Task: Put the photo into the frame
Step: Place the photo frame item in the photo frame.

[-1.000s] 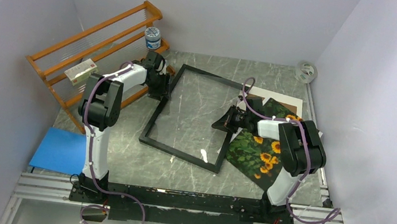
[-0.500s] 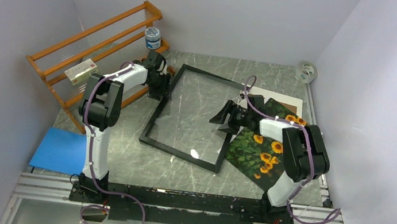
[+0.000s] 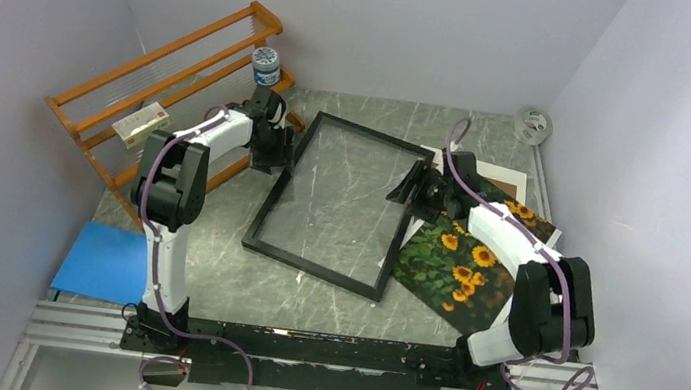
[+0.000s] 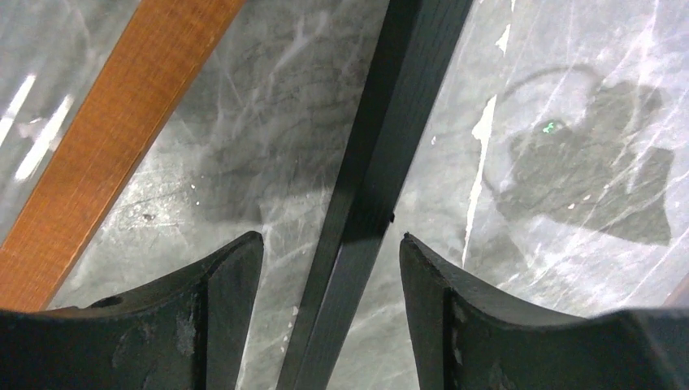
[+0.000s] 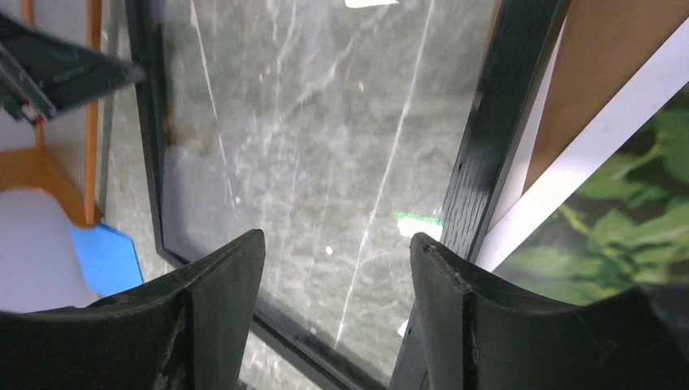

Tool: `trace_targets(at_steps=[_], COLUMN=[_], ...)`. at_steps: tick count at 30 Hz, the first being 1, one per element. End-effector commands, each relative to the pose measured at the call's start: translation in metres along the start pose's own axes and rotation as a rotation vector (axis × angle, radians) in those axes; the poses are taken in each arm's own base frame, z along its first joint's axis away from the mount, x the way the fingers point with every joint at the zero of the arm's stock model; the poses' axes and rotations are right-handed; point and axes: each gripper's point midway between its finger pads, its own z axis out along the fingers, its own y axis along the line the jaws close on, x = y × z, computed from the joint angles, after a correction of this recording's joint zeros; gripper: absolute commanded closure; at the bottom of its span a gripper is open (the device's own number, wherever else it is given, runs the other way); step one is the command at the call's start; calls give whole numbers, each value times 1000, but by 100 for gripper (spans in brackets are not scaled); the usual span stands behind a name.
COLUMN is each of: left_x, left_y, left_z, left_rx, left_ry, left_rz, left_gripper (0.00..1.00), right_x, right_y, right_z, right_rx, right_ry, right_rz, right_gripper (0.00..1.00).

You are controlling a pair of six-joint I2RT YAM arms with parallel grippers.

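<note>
The black frame (image 3: 312,267) lies flat on the marble table, its glass showing the stone beneath. The photo (image 3: 458,265), a sunflower print, lies face up just right of it, partly under the frame's right bar. My left gripper (image 3: 271,152) is open and straddles the frame's left bar (image 4: 382,162) near the far corner, with a gap on each side of the bar (image 4: 330,237). My right gripper (image 3: 413,186) is open above the glass beside the right bar (image 5: 504,122), holding nothing (image 5: 338,236). The photo's green leaves (image 5: 634,219) show at the right edge of the right wrist view.
An orange wooden rack (image 3: 167,61) leans at the back left, its rail (image 4: 106,154) close to the left gripper. A jar (image 3: 266,66) and a small box (image 3: 141,124) sit on it. A blue sheet (image 3: 106,259) lies front left. Brown backing board (image 5: 617,73) lies under the photo. A tape roll (image 3: 532,126) sits back right.
My right gripper has gone from shut to open at the frame's right bar and moved toward the far right corner. The left gripper has widened a little and stayed in place.
</note>
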Motion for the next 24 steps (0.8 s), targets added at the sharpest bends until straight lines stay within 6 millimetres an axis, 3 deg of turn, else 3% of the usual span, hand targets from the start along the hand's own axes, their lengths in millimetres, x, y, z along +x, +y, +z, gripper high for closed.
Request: trace_targets(at_steps=[1,8,16,21,24], left_x=[-14,-2,9,12,13], left_y=[-7,-3,1,-1,-2], left_z=[-32,-28,-18,-16,-16], left_rx=[11,5,8,29,37], left_ry=[-74,-45,-15,-8,-12], left_rz=[22,15,13,13,10], left_gripper=[32,33,31,31,32], right_x=[-47,-91,-130,-148,-155], right_y=[8,48,106,115,112], right_z=[-3,41,101,138,160], right_rx=[49,-56,-171,-191,-175], right_ry=[-132,-173,-248,-293,-312], right_rz=[-56,-75,-153,-122,-112], right_gripper=[35,52,57,59,61])
